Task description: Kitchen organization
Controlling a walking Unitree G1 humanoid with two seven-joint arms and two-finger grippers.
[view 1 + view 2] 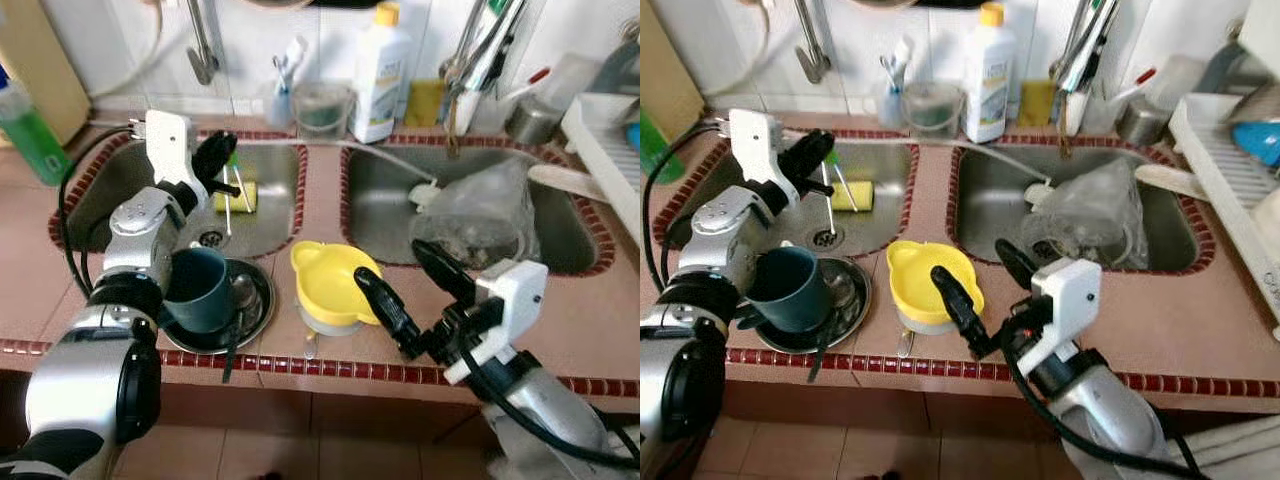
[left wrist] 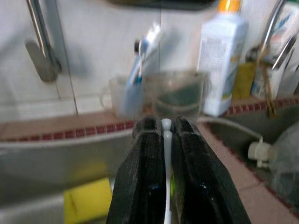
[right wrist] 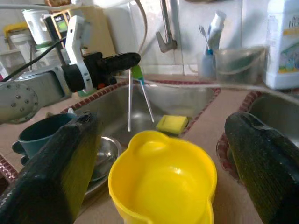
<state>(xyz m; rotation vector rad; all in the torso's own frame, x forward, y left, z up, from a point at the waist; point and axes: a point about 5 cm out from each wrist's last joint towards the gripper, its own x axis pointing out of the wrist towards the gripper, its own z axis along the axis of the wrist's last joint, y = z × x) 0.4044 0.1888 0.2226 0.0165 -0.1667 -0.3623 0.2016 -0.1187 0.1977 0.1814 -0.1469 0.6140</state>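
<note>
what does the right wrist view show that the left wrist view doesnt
Right wrist view alone: the open right claw flanking a yellow plastic bowl, a dark teal mug on a round steel plate, and the left arm seen from outside.

Left wrist view alone: the left claw close up, shut on a thin white stick.

Both: a yellow sponge, a white detergent bottle, a clear cup of toothbrushes.
</note>
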